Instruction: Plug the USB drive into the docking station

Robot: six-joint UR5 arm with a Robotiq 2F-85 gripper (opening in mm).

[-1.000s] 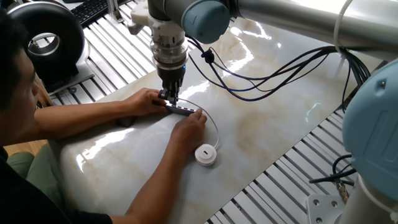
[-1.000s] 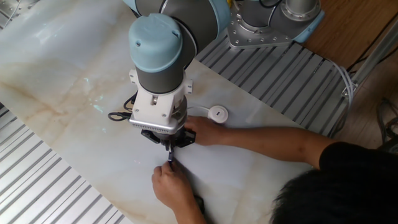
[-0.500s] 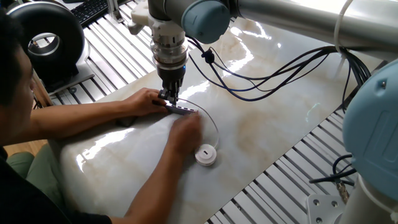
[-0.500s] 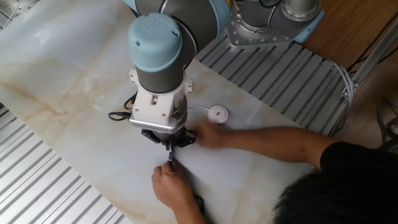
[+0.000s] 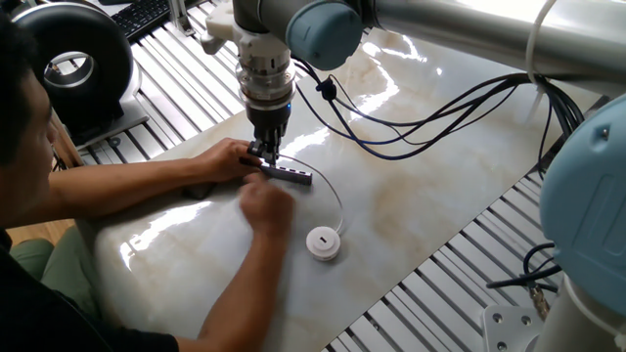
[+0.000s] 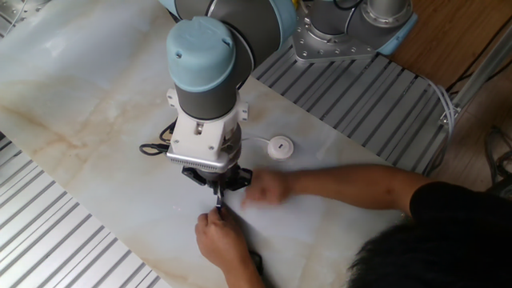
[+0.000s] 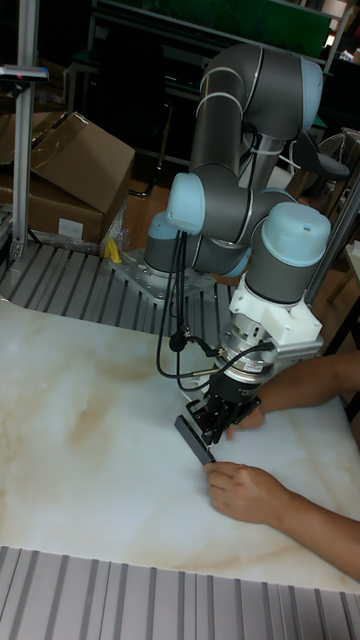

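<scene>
Gripper [image 5: 266,154] is down over the marble tabletop [image 5: 440,196], fingers pointing straight down onto the near end of the docking station [image 5: 289,172]. Fingers look close together, but can't tell whether they're pinching the thin plug or the hub edge; too small and partly hidden by the person's hands in every view.

Docking station is held up off the table, grey bar running out from under the gripper toward the puck side. In the tall fixed view it reads as a dark slim bar [image 7: 194,439] just beside the fingertips.

White puck [image 5: 324,242] sits flat on the table, apart from the hub, slot mark up. Its thin white cable [image 5: 337,200] arcs from the puck back toward the hub end.

One hand [image 5: 227,159] rests against the gripper side of the hub. The other hand [image 5: 266,207] is motion-blurred, between hub and puck, touching neither.
</scene>
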